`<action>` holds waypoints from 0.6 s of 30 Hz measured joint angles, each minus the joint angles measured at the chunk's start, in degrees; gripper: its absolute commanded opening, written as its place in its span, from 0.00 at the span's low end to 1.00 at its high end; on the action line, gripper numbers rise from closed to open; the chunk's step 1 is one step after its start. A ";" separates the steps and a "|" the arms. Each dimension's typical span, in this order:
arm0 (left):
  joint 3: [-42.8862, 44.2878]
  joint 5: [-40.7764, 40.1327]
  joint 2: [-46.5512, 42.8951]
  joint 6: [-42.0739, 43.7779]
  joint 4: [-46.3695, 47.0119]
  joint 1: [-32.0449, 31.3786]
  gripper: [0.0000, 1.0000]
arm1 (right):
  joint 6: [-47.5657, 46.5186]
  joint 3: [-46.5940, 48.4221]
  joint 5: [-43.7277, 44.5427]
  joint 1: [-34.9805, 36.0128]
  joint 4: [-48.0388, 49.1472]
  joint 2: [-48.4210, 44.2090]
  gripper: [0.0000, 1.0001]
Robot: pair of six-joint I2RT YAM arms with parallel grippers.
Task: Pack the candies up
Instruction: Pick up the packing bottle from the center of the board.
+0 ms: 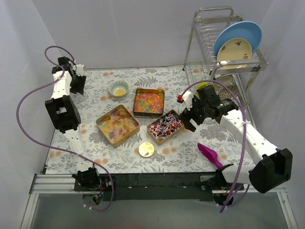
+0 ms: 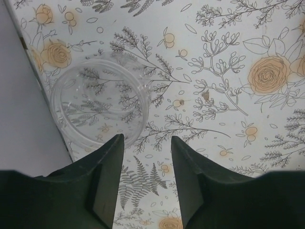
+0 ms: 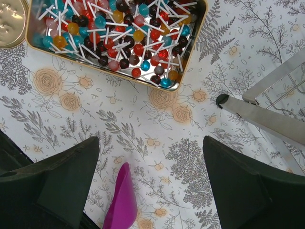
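Left gripper [image 2: 145, 143] is over the far left corner of the flowered cloth [image 2: 228, 43], jaws part-way apart, bare cloth between them, gripping nothing. Clear round tub [image 2: 97, 107] stands just ahead of it, toward the left of my wrist view. The left finger [image 2: 107, 167] overlaps the tub's near rim there; can't tell if it touches.

Right gripper [image 1: 187, 121] is spread wide and empty, over bare cloth just right of the lollipop tin [image 1: 171, 135]. Magenta scoop [image 1: 209, 153] lies flat on the cloth, nearer the arm bases than the gripper. In my right wrist view its tip shows low between the two fingers, touching neither. One foot of the dish rack [image 1: 205, 28] is off to the right of that claw.

The candies are all in three open tins clustered mid-table:
- Pale gummies [image 1: 117, 124] are in the near-left tin [image 1: 127, 137].
- Bright jellies [image 1: 148, 101] are in the far tin [image 1: 147, 115].
- Lollipops [image 1: 165, 126], round heads on white sticks, fill the lollipop tin.

Gold lid [image 1: 146, 150] lies flat just in front of the tins, between the gummies and the lollipops. Small patterned bowl [image 1: 118, 88] sits behind the gummies' tin, left of the jellies. The rack stands at the far right corner holding a blue plate [image 1: 245, 31] and a cream plate [image 1: 234, 50], both on edge
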 measured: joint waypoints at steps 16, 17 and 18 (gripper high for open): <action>-1.46 -3.28 3.19 2.54 4.46 -0.57 0.14 | -0.87 0.22 3.32 0.00 1.03 1.95 0.97; -1.57 -3.34 3.19 2.62 4.72 -0.57 0.11 | -0.96 0.33 3.43 0.00 1.03 2.16 0.97; -1.73 -3.41 3.19 2.75 4.94 -0.57 0.08 | -1.11 0.42 3.54 0.00 1.09 2.38 0.97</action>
